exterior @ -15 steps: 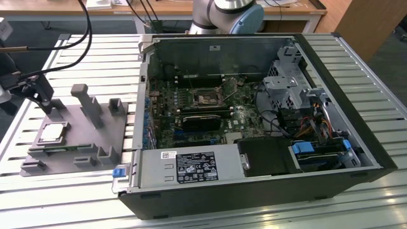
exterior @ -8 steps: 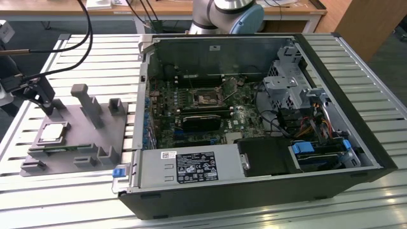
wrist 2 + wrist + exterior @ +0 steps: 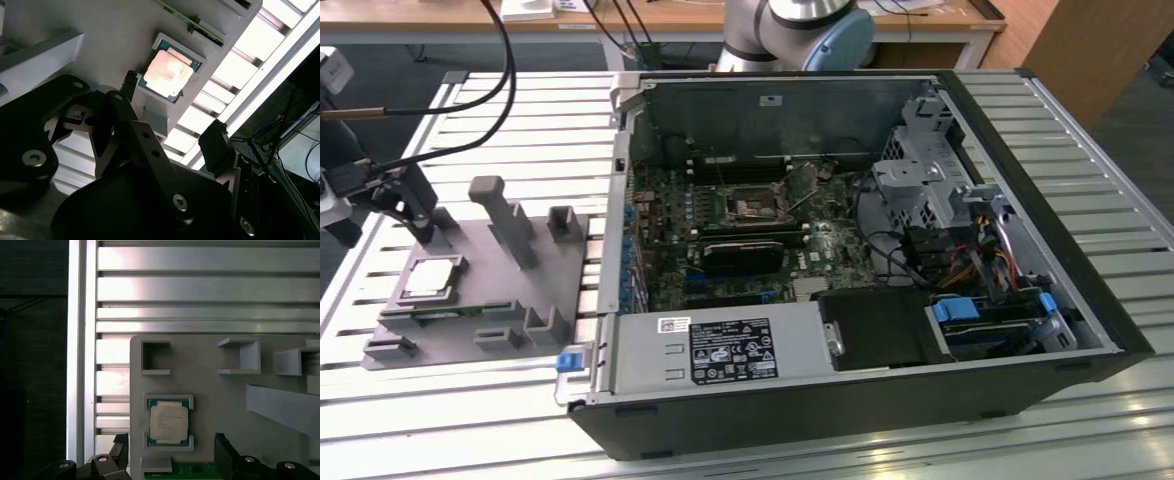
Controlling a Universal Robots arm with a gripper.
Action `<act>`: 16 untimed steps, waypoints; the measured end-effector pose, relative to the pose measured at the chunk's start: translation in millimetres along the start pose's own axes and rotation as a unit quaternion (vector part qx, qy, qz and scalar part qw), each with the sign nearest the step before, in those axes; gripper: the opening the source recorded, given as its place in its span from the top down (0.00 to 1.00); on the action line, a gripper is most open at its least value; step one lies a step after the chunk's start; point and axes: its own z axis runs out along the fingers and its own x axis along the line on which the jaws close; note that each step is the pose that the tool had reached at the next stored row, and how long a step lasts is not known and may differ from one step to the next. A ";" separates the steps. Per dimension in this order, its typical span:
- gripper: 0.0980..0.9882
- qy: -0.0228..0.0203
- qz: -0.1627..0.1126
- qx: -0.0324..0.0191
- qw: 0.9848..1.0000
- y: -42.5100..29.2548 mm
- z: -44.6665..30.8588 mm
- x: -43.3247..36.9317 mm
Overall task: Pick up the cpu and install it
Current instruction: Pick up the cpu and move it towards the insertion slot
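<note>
Sitting in its fixture [image 3: 210, 385], the cpu [image 3: 169, 422] looks light, stiff, fragile (grip the edges); jaws spread, empty.

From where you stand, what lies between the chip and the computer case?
In the exterior view, the grey holder's upright posts stand between the chip and the case.

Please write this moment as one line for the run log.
gripper: open, empty, near cpu | cpu: lying flat in grey fixture recess, not touched | pick: not yet done
</note>
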 end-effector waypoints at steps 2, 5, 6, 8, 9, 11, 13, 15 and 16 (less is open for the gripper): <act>0.24 0.000 0.000 0.000 1.000 0.0 0.9 0.0; 0.24 0.000 0.000 0.000 1.000 -0.1 2.1 0.0; 0.24 0.000 0.000 0.000 1.000 -0.1 2.5 0.0; 0.24 0.000 0.000 0.000 1.000 -0.1 3.3 0.0; 0.24 0.000 0.000 0.000 1.000 -0.2 3.7 0.0; 0.24 0.000 0.000 0.000 1.000 -0.2 4.4 0.0; 0.24 0.000 0.000 0.000 1.000 -0.2 5.1 0.0; 0.24 0.000 0.000 0.000 1.000 -0.2 5.7 0.0; 0.24 0.000 0.000 0.000 1.000 -0.3 6.0 0.0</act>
